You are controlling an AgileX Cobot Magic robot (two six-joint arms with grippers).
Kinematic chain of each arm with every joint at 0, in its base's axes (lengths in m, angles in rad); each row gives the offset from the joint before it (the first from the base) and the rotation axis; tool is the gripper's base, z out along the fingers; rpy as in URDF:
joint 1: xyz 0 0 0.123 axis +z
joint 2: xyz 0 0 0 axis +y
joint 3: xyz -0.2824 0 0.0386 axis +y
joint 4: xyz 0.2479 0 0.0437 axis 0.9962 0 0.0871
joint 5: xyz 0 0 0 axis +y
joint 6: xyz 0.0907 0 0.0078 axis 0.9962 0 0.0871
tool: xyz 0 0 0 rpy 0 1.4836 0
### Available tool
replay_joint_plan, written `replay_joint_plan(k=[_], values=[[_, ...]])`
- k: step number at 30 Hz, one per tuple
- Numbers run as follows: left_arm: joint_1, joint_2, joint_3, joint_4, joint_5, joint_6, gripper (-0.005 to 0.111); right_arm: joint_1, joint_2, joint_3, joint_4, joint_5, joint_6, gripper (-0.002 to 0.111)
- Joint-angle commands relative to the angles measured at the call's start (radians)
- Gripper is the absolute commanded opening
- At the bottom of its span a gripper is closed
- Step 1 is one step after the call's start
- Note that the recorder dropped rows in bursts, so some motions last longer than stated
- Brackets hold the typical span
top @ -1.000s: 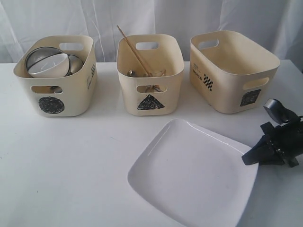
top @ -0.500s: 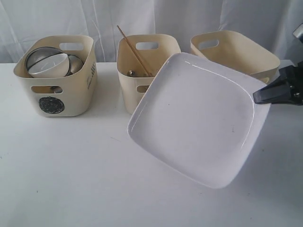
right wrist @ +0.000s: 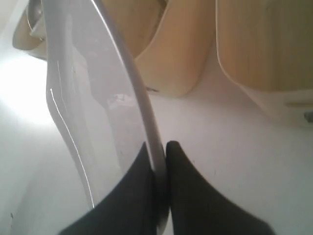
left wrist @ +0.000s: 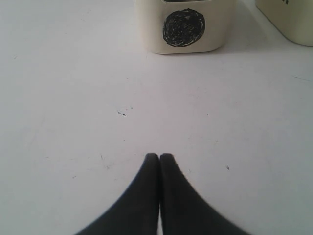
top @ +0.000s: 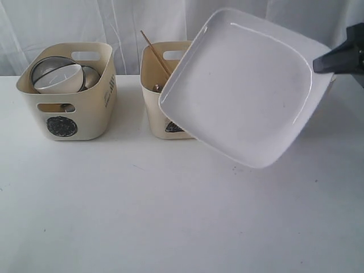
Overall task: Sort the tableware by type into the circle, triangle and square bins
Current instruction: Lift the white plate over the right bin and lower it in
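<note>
My right gripper [top: 323, 64] [right wrist: 160, 152] is shut on the rim of the large white square plate [top: 244, 85] [right wrist: 88, 103], which hangs tilted in the air in front of the right-hand bin and part of the triangle bin [top: 156, 108]. The circle bin [top: 85, 114] [left wrist: 183, 27] at the left holds a white bowl [top: 60, 77], a steel bowl [top: 42, 65] and steel mugs [top: 91, 75]. Wooden chopsticks [top: 153, 51] stick up out of the triangle bin. My left gripper [left wrist: 159, 156] is shut with nothing in it, low over the bare table before the circle bin.
The square bin is almost wholly hidden behind the plate in the exterior view; its beige wall [right wrist: 264, 49] shows in the right wrist view. A white curtain [top: 114, 23] closes off the back. The white table [top: 142, 216] stretches in front of the bins.
My right gripper has lifted the plate off the table, up and back, tilting it until it covers the right-hand bin. The left gripper has not moved.
</note>
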Motion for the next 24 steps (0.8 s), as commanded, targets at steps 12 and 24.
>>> replay_joint_plan(k=[12, 24], values=[[-0.006, -0.004, 0.003, -0.011, 0.000, -0.002, 0.000, -0.013, 0.042, -0.263, 0.164, -0.262, 0.124, 0.000], [-0.006, -0.004, 0.003, -0.011, 0.000, -0.002, 0.000, -0.011, 0.128, -0.276, 0.148, -0.748, 0.068, 0.000]])
